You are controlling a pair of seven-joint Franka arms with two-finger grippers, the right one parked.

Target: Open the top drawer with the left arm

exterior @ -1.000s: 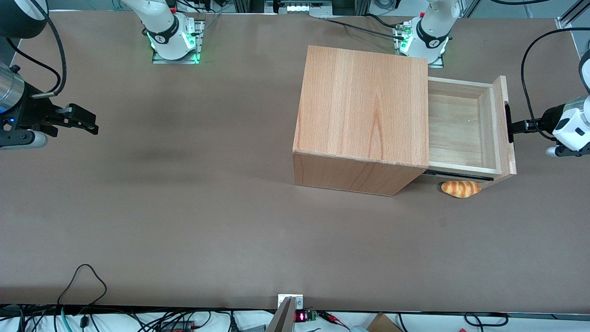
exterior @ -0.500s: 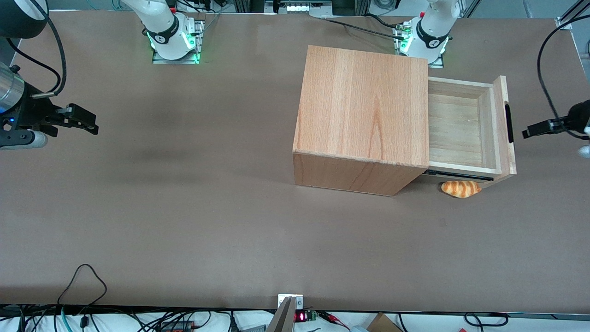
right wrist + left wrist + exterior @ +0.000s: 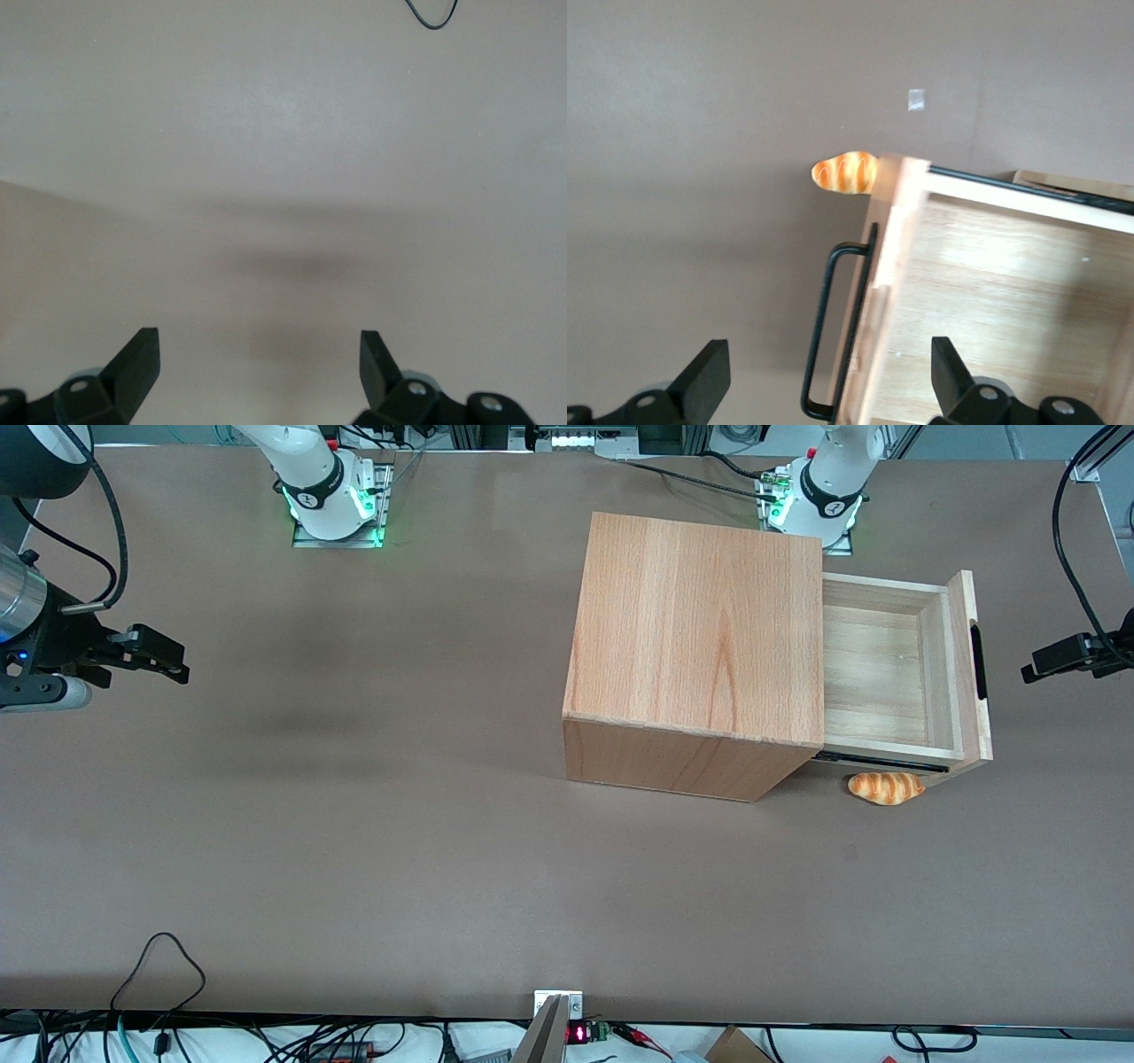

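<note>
One drawer (image 3: 890, 664) stands pulled out of the cabinet (image 3: 700, 651) toward my end of the counter (image 3: 354, 850), its pale inside bare and open to view, and its front panel (image 3: 967, 664) carries the black bar handle (image 3: 978, 661) on the face turned to me. My end effector (image 3: 1041, 662) hangs in front of that handle, at about three o'clock from it in the front view, apart from it with a strip of counter showing between us. It is released: in my wrist view the two fingers (image 3: 704, 382) stand spread wide, with nothing between them, and the handle (image 3: 833, 332) and the edge of the panel (image 3: 890, 266) show through the gap. A black rail (image 3: 881, 761) runs along the drawer's side nearer the front camera. Just beside that rail, on the counter and nearer the front camera than the drawer, lies a small bread roll (image 3: 886, 786), golden with darker stripes; from the handle it sits at about seven o'clock in the front view. In the wrist view the roll (image 3: 845, 172) touches or nearly touches the corner of the panel; I cannot tell which. My arm's base (image 3: 828, 491) stands at about one o'clock from the cabinet, farther from the front camera, lit green at the foot.
</note>
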